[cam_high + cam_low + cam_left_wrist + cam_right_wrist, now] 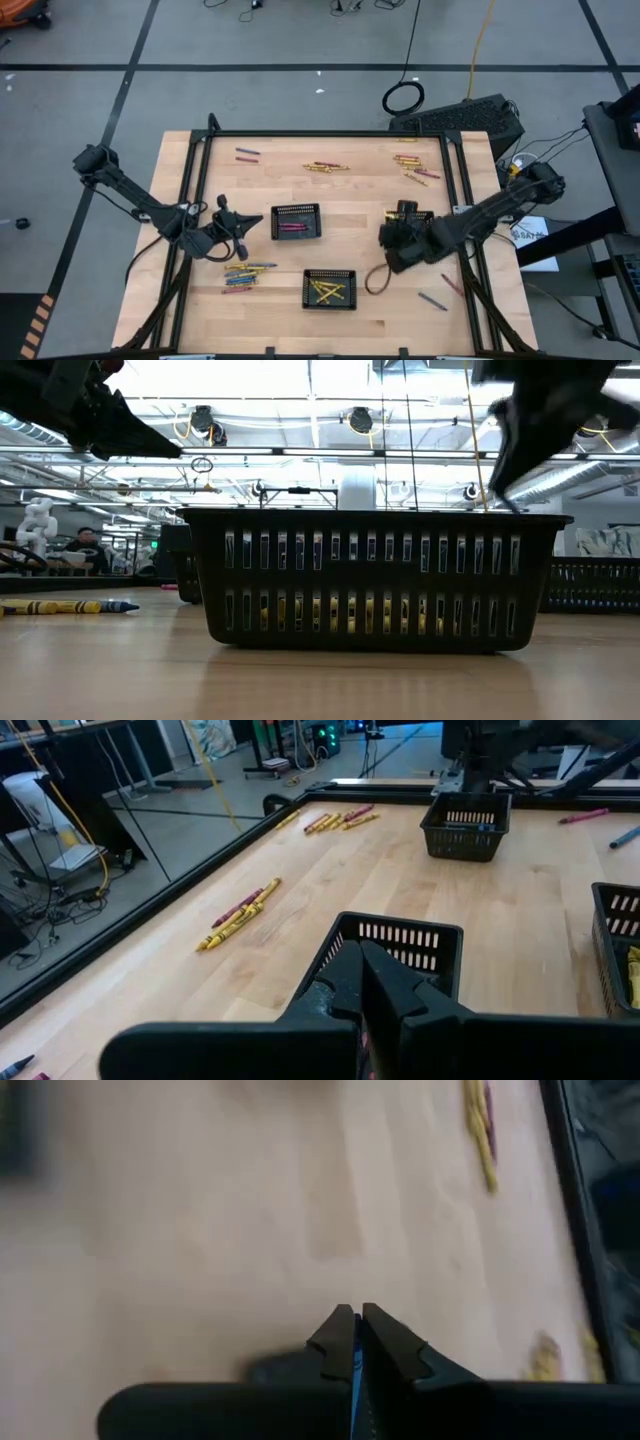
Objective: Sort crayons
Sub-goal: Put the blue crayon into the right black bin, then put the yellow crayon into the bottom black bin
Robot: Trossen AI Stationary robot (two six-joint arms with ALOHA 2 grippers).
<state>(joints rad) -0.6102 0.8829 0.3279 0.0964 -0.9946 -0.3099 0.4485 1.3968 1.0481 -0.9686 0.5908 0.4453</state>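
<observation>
Crayons lie in loose groups on the wooden table: yellow and red ones at the far side (325, 167) (415, 168), blue and yellow ones at the near left (245, 275). My right gripper (390, 255) hangs above the table right of centre, shut on a blue crayon (355, 1365). It partly hides a black mesh tray (415, 215). My left gripper (240, 225) waits shut beside the tray of pink crayons (296, 222). A third tray (330, 288) holds yellow crayons. My right gripper pinches a blue crayon between its two fingers. Only a thin blue strip (355, 1370) shows in the gap, running along the fingers. The fingers slant down toward the table, and the crayon is lifted clear of it.
Single crayons lie at the far left (247, 153) and at the near right (435, 298). A black frame (300, 134) borders the table. A brown cable loop (376, 280) hangs by my right gripper. Bare wood lies between the trays.
</observation>
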